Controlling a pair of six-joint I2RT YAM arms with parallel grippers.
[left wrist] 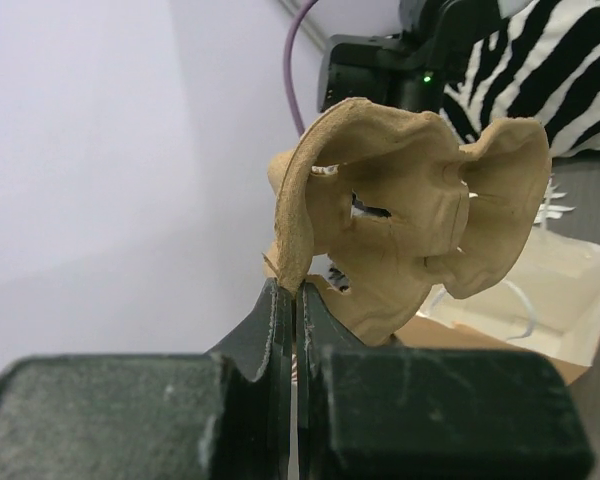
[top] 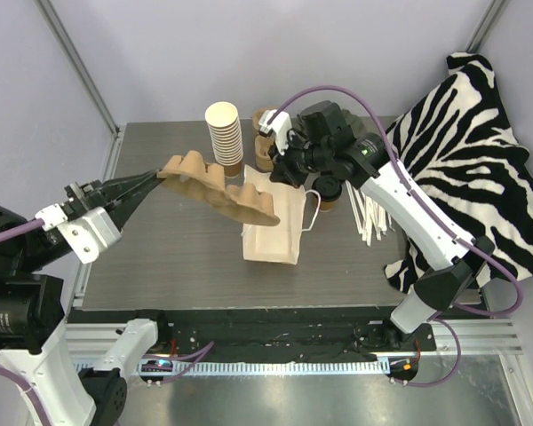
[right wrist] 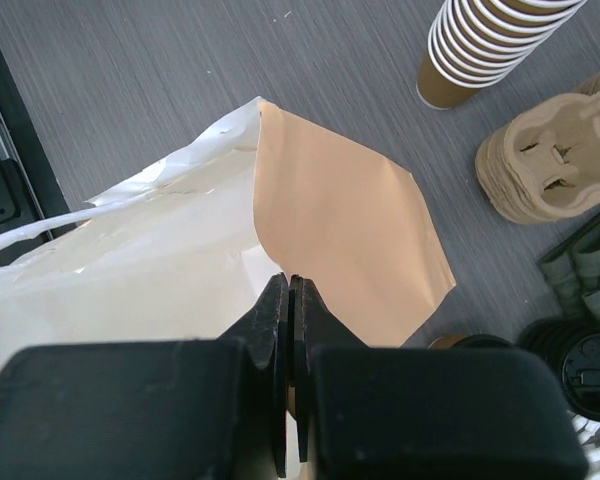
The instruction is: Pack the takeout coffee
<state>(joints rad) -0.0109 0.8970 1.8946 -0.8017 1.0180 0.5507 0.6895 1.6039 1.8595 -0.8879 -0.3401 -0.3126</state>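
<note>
Gripping | L tool [left wrist: 295, 290] pinches lumpy pulp tray [left wrist: 410, 230] | R tool [right wrist: 291, 285] pinches smooth paper bag [right wrist: 350, 230] flap

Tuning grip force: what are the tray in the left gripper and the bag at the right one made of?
Tray: looks like moulded paper pulp, matte tan, rough fibrous edges. Bag: likely kraft paper, smooth matte brown outside, pale inside, sharp creases.

pulp tray [top: 218, 188] aloft | paper bag [top: 271, 244] mid-table | cup stack [top: 225, 138] upright behind | zebra cloth [top: 466, 151] right
</note>
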